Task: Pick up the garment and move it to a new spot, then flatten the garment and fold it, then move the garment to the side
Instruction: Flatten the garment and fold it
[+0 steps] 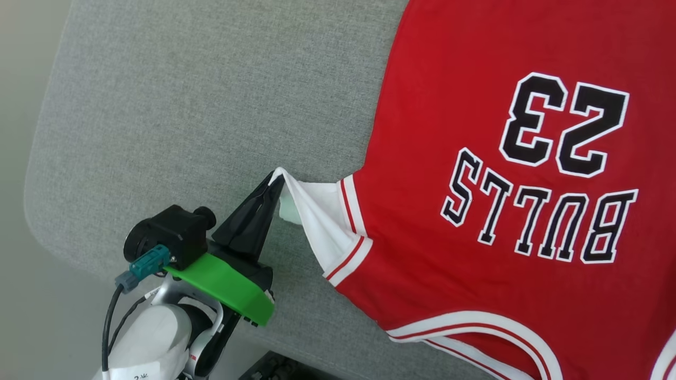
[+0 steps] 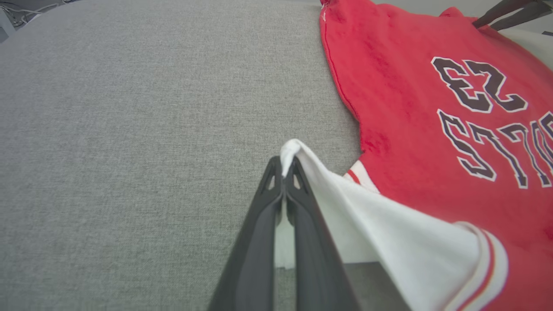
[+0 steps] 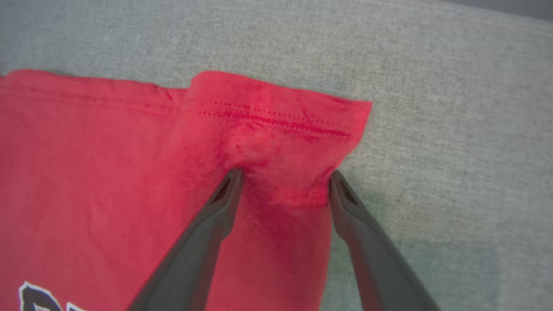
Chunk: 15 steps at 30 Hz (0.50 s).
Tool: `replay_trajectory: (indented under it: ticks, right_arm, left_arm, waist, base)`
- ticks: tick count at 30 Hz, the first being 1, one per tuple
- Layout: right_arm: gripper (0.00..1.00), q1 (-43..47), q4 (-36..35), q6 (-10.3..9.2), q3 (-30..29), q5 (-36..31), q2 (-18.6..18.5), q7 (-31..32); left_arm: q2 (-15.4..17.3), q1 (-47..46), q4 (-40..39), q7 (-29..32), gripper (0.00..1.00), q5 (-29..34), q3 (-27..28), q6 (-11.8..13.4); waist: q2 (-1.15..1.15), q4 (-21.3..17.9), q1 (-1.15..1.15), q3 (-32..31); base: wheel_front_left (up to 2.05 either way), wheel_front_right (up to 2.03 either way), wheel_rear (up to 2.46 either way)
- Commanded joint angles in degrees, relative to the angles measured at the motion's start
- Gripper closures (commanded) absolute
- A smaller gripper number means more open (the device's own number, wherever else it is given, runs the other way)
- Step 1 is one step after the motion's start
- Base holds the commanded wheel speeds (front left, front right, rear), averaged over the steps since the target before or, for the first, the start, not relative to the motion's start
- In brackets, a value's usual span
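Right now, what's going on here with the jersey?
The robot is working on the garment, a red jersey spread lettering-up on the grey surface. The left gripper is shut on the tip of the white sleeve, holding it drawn out sideways and slightly raised. The right gripper is open, its two fingers set either side of a raised fold near the red hem. No fold has been made yet.
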Motion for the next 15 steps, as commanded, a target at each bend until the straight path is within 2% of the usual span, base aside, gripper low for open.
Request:
replay_trajectory:
  ticks: [1,4,5,6,7,15]
  right_arm:
    - [0.0,0.0,0.5,-0.04,0.8,-0.3,0.6,-0.2]
    - [0.0,0.8,0.8,-0.04,2.5,-0.1,0.3,0.1]
    - [0.35,1.2,1.0,-0.04,2.8,0.0,0.1,0.4]
    - [0.84,1.5,1.0,-0.04,3.3,0.0,-0.2,0.7]
    - [1.0,1.8,1.1,-0.04,3.7,0.1,-0.5,0.9]
    - [1.0,3.6,1.1,-0.04,5.0,1.5,-2.2,0.4]
  left_arm:
    - [-0.3,-1.3,0.3,-0.5,1.0,0.2,0.1,-0.2]
    - [-0.5,-1.3,0.6,-0.9,1.0,0.1,0.1,-0.1]
    - [-0.4,-1.3,0.8,-1.0,1.0,0.1,0.1,-0.1]
    - [-0.4,-1.3,0.9,-1.1,1.0,0.1,0.1,-0.1]
    - [-0.4,-1.4,1.0,-1.1,1.0,0.1,0.0,-0.1]
    - [-0.3,-1.5,1.6,-1.2,1.0,0.0,-0.2,0.0]
  waist:
    - [0.0,0.9,-0.01,1.0]
    - [0.0,1.1,-0.01,1.1]
    - [0.0,1.1,-0.01,1.2]
    - [0.0,1.1,-0.01,1.2]
    - [0.0,1.2,-0.01,1.2]
    - [0.0,0.9,-0.01,-0.2]
  base:
    - [0.0,0.0,0.0]
    - [0.0,0.0,0.0]
    - [0.0,0.0,0.0]
    - [0.0,0.0,0.0]
    - [0.0,0.0,0.0]
    - [0.0,0.0,0.0]
